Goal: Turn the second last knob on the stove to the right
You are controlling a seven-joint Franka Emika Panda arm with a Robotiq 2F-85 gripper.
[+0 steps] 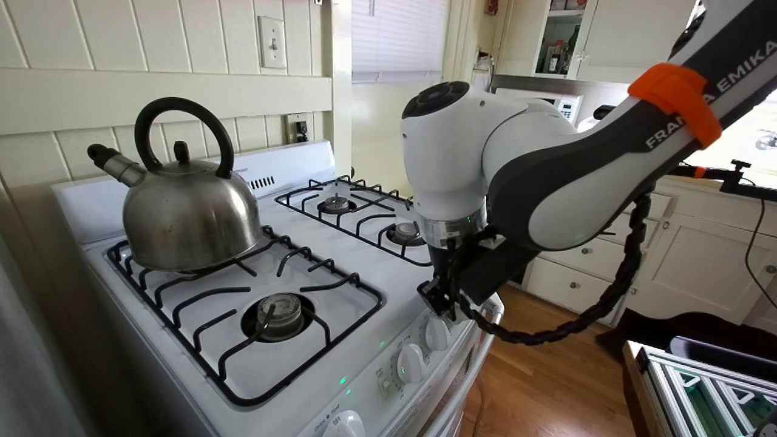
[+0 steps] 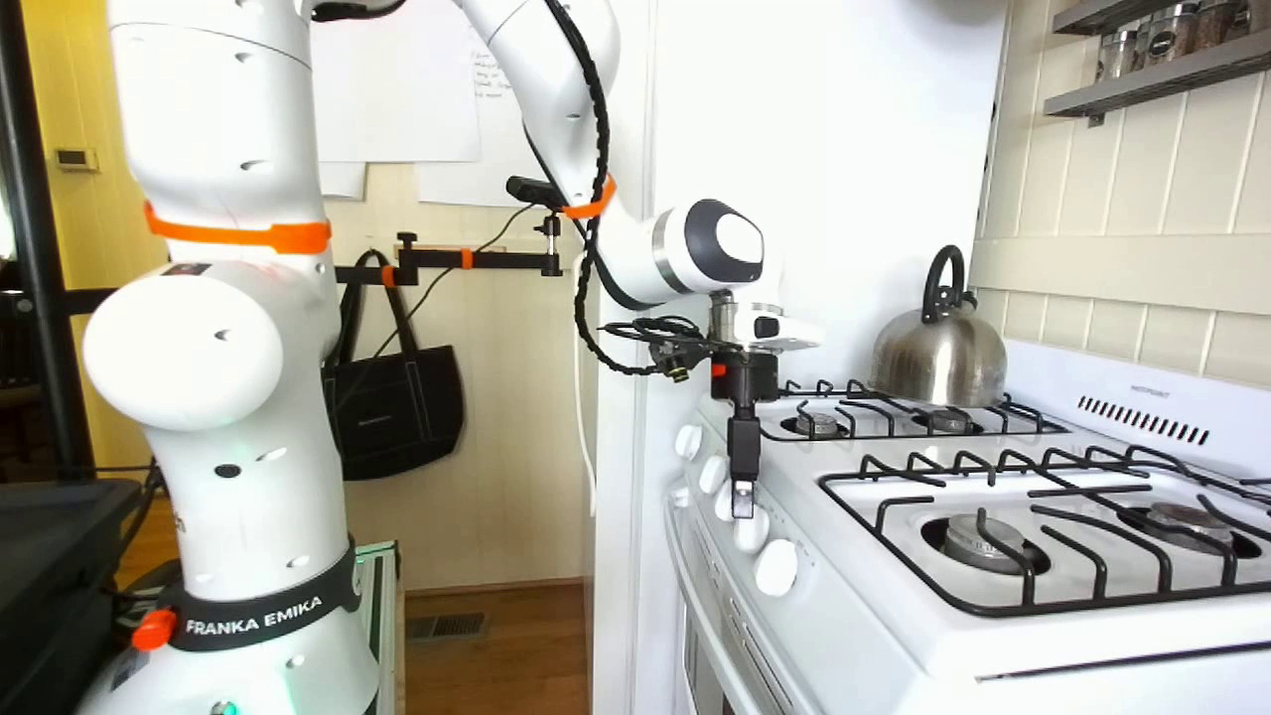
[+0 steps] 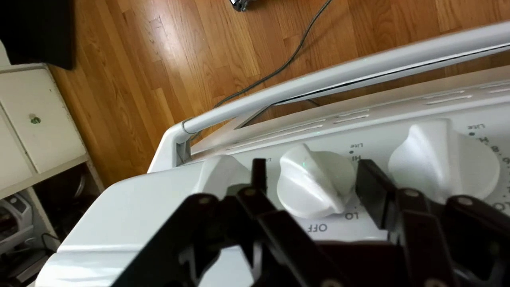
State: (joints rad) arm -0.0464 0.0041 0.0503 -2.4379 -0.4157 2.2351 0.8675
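Observation:
The white stove [image 1: 379, 258] also shows in an exterior view [image 2: 864, 596]; a row of white knobs runs along its front. The second last knob [image 3: 314, 181] is in the middle of the wrist view, its ridge slanting toward the LO mark. My gripper [image 3: 312, 175] is open, with a finger on each side of this knob. The left finger is apart from it; the right finger is very close, contact unclear. The end knob [image 3: 221, 175] is partly behind the left finger. Both exterior views show the gripper [image 1: 440, 300] [image 2: 743, 501] pointing down at the knob row.
A steel kettle [image 1: 191, 224] stands on a back burner. Black grates [image 2: 993, 596] cover the stove top. Another knob [image 3: 442, 159] sits just right of my right finger. The oven handle [image 3: 318, 83] runs along the stove front. White drawers [image 1: 570, 282] stand beyond the stove.

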